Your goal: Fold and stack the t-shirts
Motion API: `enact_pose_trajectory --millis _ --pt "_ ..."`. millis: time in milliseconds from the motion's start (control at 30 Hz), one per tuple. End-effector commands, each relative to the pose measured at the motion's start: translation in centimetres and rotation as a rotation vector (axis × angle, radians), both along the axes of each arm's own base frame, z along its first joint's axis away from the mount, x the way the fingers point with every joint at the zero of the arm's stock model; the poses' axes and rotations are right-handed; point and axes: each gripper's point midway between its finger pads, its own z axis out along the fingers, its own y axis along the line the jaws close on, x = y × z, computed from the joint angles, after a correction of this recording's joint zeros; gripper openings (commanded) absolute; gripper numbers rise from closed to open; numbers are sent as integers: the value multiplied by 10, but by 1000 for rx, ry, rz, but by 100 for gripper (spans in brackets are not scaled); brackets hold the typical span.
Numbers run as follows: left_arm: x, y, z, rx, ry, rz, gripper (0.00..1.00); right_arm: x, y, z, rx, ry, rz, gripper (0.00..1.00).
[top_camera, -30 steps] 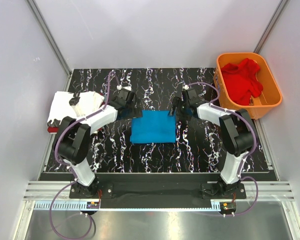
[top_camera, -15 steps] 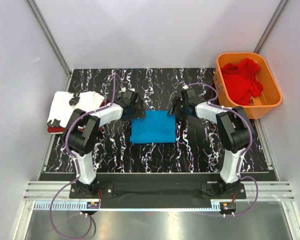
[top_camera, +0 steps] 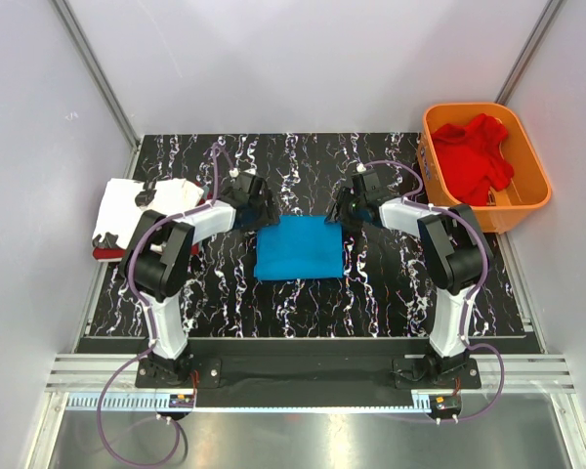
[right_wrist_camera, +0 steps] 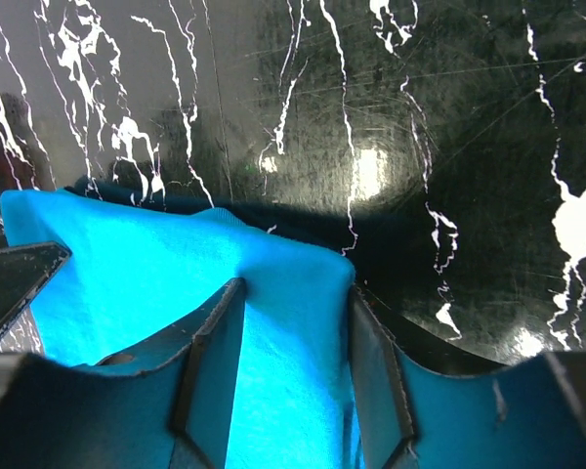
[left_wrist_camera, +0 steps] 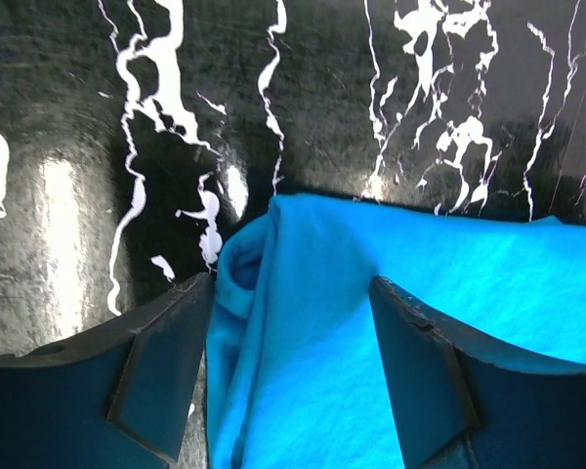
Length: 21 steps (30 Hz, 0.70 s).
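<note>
The bright blue t-shirt [top_camera: 298,249] lies folded in a rectangle at the middle of the table. My left gripper [top_camera: 263,216] is at its far left corner, open, with the cloth corner [left_wrist_camera: 400,332] between the wide-apart jaws [left_wrist_camera: 291,289]. My right gripper [top_camera: 339,215] is at the far right corner, its jaws [right_wrist_camera: 295,290] open, with the cloth corner between them. The white t-shirt with black marks [top_camera: 137,207] lies folded on the dark red t-shirt [top_camera: 103,253] at the left edge. The brighter red t-shirt [top_camera: 474,156] is crumpled in the basket.
The orange plastic basket [top_camera: 529,161] stands off the table's far right corner. The black marbled tabletop [top_camera: 303,161] is bounded by grey walls and metal rails on the left, right and back.
Both grippers have closed in on the blue t-shirt's far corners, the left arm shifting right and the right gripper slightly left. The shirt lies in the same place.
</note>
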Motion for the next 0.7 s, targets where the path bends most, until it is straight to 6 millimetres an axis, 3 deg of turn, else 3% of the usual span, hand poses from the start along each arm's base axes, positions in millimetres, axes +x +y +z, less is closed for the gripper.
enact_pose_trajectory --millis 0,233,367,667 --pt "4 -1 -10 -37 2 25 71 -6 1 -18 -2 57 -3 52" --pt "6 -2 -17 -44 9 31 68 -15 -7 -21 -52 76 -42 54" --pt "3 -5 -17 -66 18 21 66 -21 -22 -21 -117 81 -83 62" --pt "-7 2 -11 -57 7 27 65 -33 -35 -17 -148 70 -112 60"
